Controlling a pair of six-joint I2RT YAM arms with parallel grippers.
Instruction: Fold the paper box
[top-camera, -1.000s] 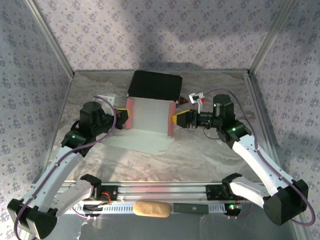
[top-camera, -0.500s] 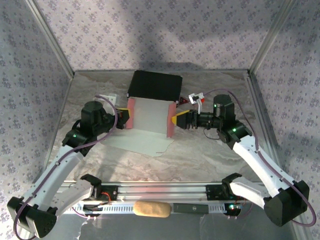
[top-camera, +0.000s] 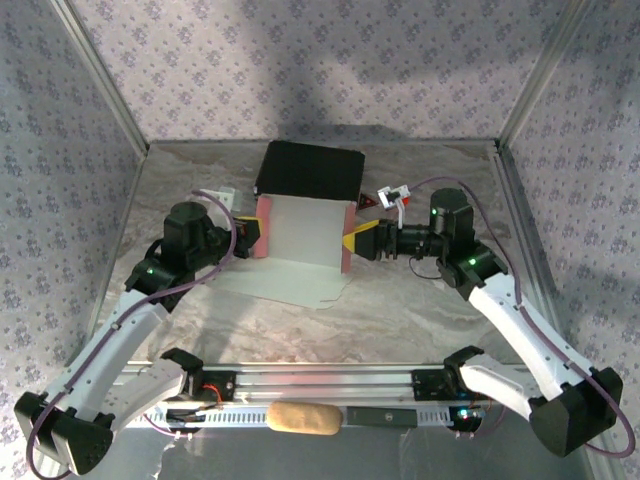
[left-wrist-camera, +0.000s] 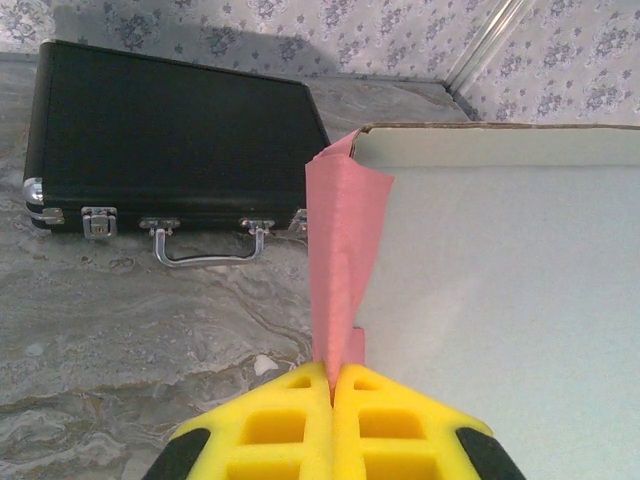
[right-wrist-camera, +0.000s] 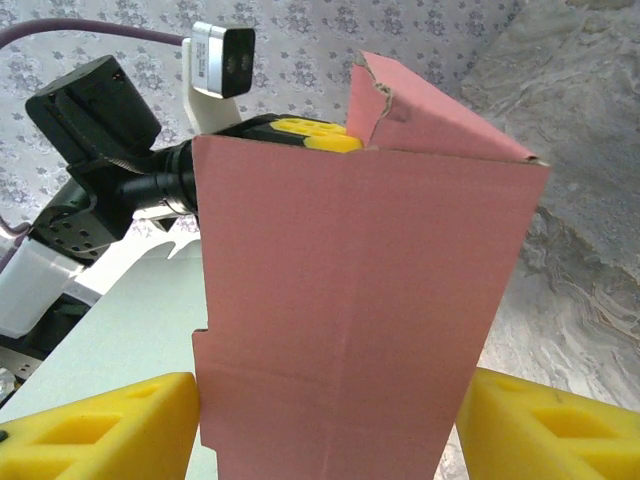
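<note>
One paper box (top-camera: 300, 235) sits mid-table (top-camera: 430, 310), half formed: pale upright panel, pink wall standing up at its 9 o'clock side and another at its 3 o'clock side, a flat pale flap spread on the table toward 6 o'clock. Two grippers, one per wall.

Left gripper (top-camera: 247, 238) is at the box's 9 o'clock, clenched on the pink flap. In the left wrist view the yellow pads (left-wrist-camera: 290, 420) meet with the card (left-wrist-camera: 340, 250) pinched between them and rising toward 12 o'clock from the gripper (left-wrist-camera: 332, 375).

Right gripper (top-camera: 352, 241) is at the box's 3 o'clock, released, jaws spread wide. In the right wrist view the pink wall (right-wrist-camera: 350, 300) stands between the two yellow fingers (right-wrist-camera: 100, 420) of the gripper (right-wrist-camera: 330, 425); can't tell if the pads touch its edges.

One black case (top-camera: 310, 170) with metal latches lies at the box's 12 o'clock, just beside it, handle side seen from the left wrist (left-wrist-camera: 170, 130). One tiny red block (top-camera: 367, 204) at the box's 2 o'clock. One tan oblong thing (top-camera: 303, 418) on the near rail at 6 o'clock.
</note>
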